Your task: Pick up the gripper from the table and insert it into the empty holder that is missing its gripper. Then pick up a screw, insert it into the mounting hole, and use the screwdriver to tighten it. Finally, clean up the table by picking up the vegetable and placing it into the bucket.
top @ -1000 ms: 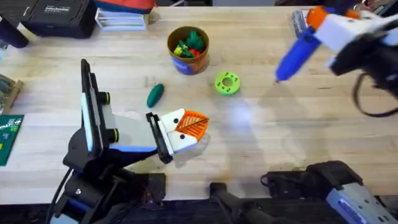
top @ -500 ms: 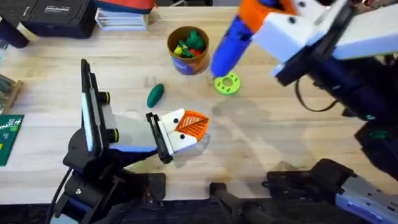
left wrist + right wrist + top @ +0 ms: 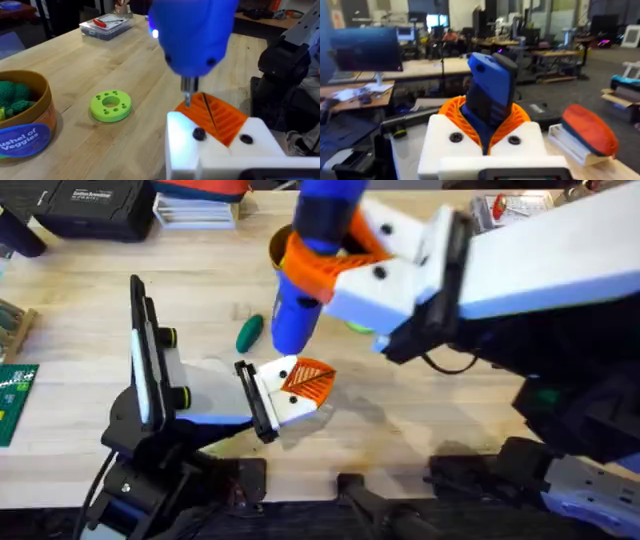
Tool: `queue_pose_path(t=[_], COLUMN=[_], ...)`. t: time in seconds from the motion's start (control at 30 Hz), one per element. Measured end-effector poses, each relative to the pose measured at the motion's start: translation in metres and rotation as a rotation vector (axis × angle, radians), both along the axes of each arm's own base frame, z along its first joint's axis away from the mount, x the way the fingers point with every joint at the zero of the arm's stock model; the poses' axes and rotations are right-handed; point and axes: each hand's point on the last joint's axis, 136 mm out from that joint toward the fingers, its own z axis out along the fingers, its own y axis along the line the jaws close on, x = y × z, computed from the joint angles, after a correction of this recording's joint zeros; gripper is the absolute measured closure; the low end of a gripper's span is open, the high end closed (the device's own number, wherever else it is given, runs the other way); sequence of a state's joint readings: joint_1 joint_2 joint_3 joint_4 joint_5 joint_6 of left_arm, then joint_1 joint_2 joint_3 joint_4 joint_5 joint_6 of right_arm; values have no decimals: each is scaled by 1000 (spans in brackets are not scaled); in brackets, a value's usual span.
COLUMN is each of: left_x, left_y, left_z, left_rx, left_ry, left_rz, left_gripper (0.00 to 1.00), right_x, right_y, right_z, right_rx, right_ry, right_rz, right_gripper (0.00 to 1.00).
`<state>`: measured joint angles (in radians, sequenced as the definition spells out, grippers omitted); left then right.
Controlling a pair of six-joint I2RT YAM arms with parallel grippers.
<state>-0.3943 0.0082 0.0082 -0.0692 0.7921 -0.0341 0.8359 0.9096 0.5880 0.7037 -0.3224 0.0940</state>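
Note:
My right gripper point(image 3: 330, 270) reaches across the table, shut on the blue screwdriver point(image 3: 300, 280), which points down and forward. In the right wrist view the screwdriver point(image 3: 489, 95) sits clamped between the orange pads. Its metal bit point(image 3: 187, 96) hangs just above the orange ribbed gripper point(image 3: 222, 117), which sits in the white holder point(image 3: 182, 147) at my left arm's tip. A dark screw head point(image 3: 199, 134) shows in the white plastic. My left gripper point(image 3: 316, 392) looks shut with nothing between. The dark green vegetable point(image 3: 249, 333) lies on the table beside it. The bucket point(image 3: 30, 125) stands farther back.
A bright green disc point(image 3: 111, 105) with holes lies between bucket and left gripper. A clear box point(image 3: 106, 26) sits at the far right of the table. A black case point(image 3: 90, 205) and a white rack with a pouch on it line the back left. A green circuit board point(image 3: 15, 400) lies at the left edge.
My right arm has swung left from the far right of the table, carrying the screwdriver over the bucket and disc to just above the left gripper. The left arm has stayed still.

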Motion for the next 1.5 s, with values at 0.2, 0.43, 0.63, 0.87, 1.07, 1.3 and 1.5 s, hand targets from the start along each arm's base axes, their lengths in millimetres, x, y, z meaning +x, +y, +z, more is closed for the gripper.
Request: queue_pose_path(t=[0.2,0.43,0.63,0.87,1.07,1.3,1.5], left_x=[0,0,0,0,0,0,0], left_y=[0,0,0,0,0,0,0], left_z=[0,0,0,0,0,0,0], left_rx=[0,0,0,0,0,0,0], left_ry=[0,0,0,0,1,1,1], left_rz=[0,0,0,0,0,-1,0], left_gripper=[990,990,990,990,990,990,990], right_x=[-1,-6,-8,-8,-2,0,0], right_y=[7,10,12,12,18,21,21], right_z=[-10,-10,-11,-11,-22,-27,-24], right_rx=[-26,-27,-31,-33,-54,-55,-47], right_ry=[15,14,16,18,51,75,67], right_rz=[33,54,62,62,64,68,69], right_gripper=[974,974,974,974,974,974,974])
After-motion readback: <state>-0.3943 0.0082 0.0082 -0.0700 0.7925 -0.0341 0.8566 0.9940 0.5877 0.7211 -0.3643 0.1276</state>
